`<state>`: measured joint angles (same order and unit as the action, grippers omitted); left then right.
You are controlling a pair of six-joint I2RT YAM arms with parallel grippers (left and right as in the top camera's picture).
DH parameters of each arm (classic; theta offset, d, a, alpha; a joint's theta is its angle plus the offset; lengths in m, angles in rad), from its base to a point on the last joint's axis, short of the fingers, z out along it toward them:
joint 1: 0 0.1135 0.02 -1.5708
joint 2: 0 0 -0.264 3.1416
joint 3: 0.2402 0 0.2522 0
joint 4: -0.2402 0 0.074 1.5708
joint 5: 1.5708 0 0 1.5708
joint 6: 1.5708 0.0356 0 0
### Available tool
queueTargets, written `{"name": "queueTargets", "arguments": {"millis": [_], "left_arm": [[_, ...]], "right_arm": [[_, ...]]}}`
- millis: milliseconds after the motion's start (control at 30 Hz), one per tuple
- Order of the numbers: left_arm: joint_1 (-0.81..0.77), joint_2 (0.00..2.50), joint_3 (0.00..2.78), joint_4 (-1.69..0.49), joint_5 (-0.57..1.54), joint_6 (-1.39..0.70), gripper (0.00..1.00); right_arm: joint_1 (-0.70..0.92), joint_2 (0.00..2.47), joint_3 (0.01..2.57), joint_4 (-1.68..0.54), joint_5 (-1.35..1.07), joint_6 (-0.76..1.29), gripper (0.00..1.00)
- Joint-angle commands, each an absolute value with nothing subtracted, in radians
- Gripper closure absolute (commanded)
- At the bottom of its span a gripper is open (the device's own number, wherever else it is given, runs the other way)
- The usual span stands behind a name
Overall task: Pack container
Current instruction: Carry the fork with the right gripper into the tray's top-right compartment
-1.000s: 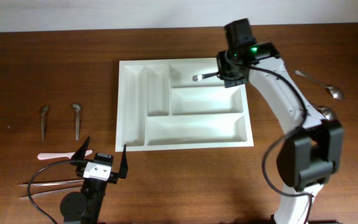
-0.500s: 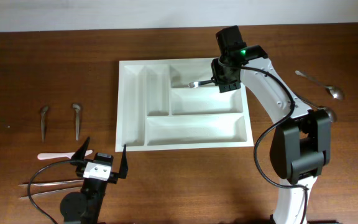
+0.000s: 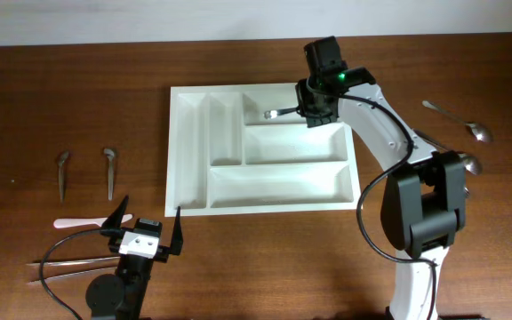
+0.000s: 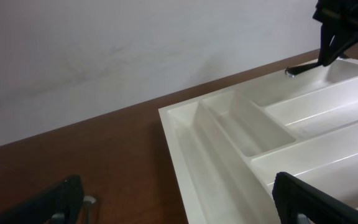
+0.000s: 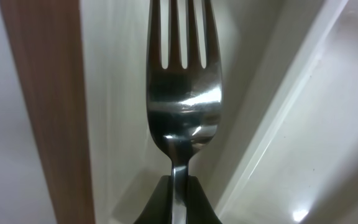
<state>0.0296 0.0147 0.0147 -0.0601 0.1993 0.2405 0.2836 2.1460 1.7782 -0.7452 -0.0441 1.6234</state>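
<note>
Left gripper (image 3: 148, 219) near front edge of table (image 3: 52, 98), fingers spread wide, empty. White cutlery tray (image 3: 174, 151) at table centre. Right gripper (image 3: 307, 110) clamped on fork (image 3: 280, 113) handle, tines over tray's top long compartment. Spoon (image 3: 456, 118) far right.

likely a robotics lab bench — dark wooden table (image 3: 256, 258), blank white wall (image 4: 104, 50), white robot arm (image 3: 376, 111)

Right arm (image 3: 382, 124) white-shelled with black joints, black cable, green light — left tool (image 3: 152, 207) black-fingered, white-bodied
</note>
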Motion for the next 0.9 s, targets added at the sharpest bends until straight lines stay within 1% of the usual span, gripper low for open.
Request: {"name": "queueTargets", "arguments": {"millis": [0,167,567,667,733,800,867], "left_arm": [[0.036,0.011,0.008,-0.06,0.214,0.249,0.01],[0.036,0.011,0.008,-0.06,0.213,0.249,0.01],[0.036,0.011,0.008,-0.06,0.214,0.249,0.01],[0.036,0.011,0.008,-0.06,0.213,0.249,0.01],[0.036,0.011,0.008,-0.06,0.213,0.249,0.01],[0.036,0.011,0.008,-0.06,0.213,0.249,0.01],[0.036,0.011,0.009,-0.06,0.214,0.249,0.01]], "right_arm": [[0.294,2.17,1.794,-0.739,-0.046,1.633,0.96],[0.295,2.19,1.794,-0.736,-0.049,1.632,0.95],[0.294,2.201,1.795,-0.717,-0.053,1.622,0.76],[0.287,2.2,1.823,-0.71,-0.053,1.531,0.73],[0.271,2.198,1.862,-0.711,-0.053,1.442,0.67],[0.242,2.193,1.924,-0.739,-0.052,1.37,0.55],[0.203,2.188,1.995,-0.806,-0.052,1.344,0.39]]}}
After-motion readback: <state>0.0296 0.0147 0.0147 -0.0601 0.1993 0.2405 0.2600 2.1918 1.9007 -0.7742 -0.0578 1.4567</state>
